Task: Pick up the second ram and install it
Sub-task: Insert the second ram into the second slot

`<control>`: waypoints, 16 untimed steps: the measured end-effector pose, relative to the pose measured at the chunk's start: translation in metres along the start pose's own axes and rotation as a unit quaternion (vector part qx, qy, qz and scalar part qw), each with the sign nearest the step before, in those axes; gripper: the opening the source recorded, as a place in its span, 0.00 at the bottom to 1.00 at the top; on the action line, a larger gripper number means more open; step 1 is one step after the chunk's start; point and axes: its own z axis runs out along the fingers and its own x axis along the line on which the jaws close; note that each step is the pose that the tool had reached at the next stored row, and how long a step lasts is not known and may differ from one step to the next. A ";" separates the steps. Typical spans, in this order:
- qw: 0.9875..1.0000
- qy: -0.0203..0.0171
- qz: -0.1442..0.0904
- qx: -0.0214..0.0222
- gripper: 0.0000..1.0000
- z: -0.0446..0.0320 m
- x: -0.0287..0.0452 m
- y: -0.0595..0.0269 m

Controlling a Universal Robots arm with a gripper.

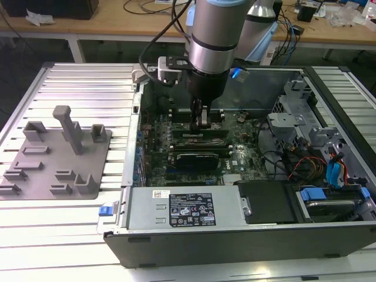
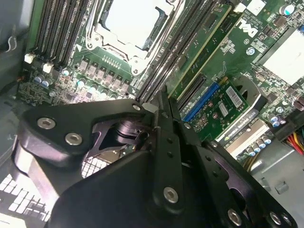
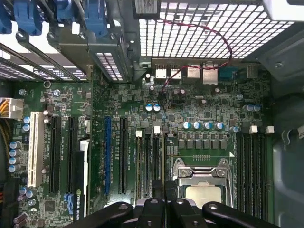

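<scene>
Standing on edge, not yet seated, second ram [image 2: 209, 42], long axis parallel to neighbouring slots [image 2: 183, 47]; tool [image 2: 159, 102] pressed together.

Exterior view overlooks the open computer case [image 1: 235, 242] from above; both wrist views closely share its processor socket [image 3: 201, 176] [image 2: 130, 23].

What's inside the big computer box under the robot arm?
A green motherboard with black memory slots, a silver processor and a black card. The end effector covers the slots right beneath it, so what sits there is hidden.
</scene>
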 end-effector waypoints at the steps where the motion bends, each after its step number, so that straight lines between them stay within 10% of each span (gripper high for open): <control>1: 1.000 0.000 0.000 0.000 0.10 0.0019 0.0001 -0.0001; 16: 1.000 0.000 0.000 0.006 0.10 0.0107 0.0026 -0.0005</control>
